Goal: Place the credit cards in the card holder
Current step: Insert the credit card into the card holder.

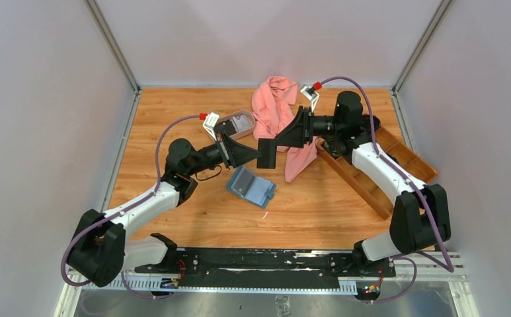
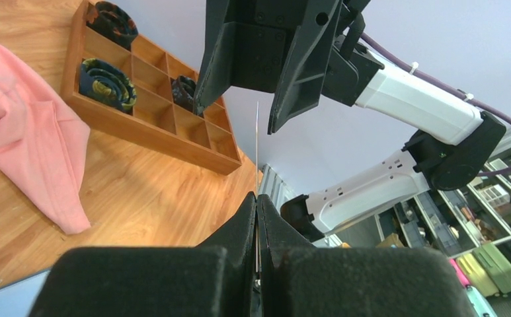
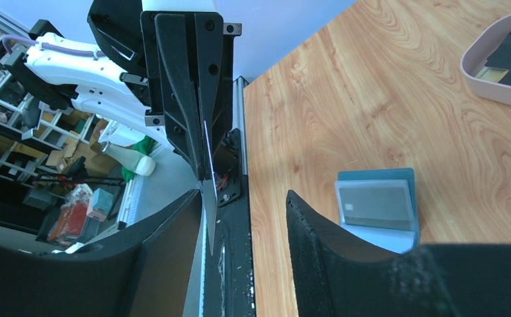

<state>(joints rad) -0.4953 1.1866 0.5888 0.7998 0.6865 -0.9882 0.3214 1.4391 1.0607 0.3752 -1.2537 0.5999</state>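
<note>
My left gripper (image 1: pixel 252 156) is shut on a thin dark credit card (image 1: pixel 266 154) and holds it flat above the table; the card shows as a fine line in the left wrist view (image 2: pixel 257 145). My right gripper (image 1: pixel 279 140) is open, its jaws on either side of the card's free end (image 3: pixel 207 178), close to one finger (image 3: pixel 173 224). The teal-blue card holder (image 1: pixel 251 186) lies open on the table below, with a grey card in a pocket (image 3: pixel 375 205). More dark cards lie in the oval beige tray (image 1: pixel 238 123).
A pink cloth (image 1: pixel 275 109) lies at the back centre, under the right arm. A brown wooden compartment tray (image 1: pixel 379 168) with rolled items stands at the right. The oval tray's rim also shows in the right wrist view (image 3: pixel 490 92).
</note>
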